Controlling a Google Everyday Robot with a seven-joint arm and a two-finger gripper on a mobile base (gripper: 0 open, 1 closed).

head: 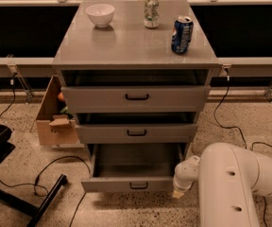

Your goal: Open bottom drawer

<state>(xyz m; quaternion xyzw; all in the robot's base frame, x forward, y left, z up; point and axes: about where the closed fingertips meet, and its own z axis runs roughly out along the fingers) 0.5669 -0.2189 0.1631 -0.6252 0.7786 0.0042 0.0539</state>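
Bottom drawer risk: gripper sits low, just beside its right front corner; open or closed, cannot tell. A careless pull-away could clip the front, shove it back, and jolt the blue can on top. Drawer is at the cabinet's foot, pulled well out: grey inside, small black handle.

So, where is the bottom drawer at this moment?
In the camera view the bottom drawer is lowest in the cabinet, pulled out under the middle drawer; the gripper is beside its front's right end.
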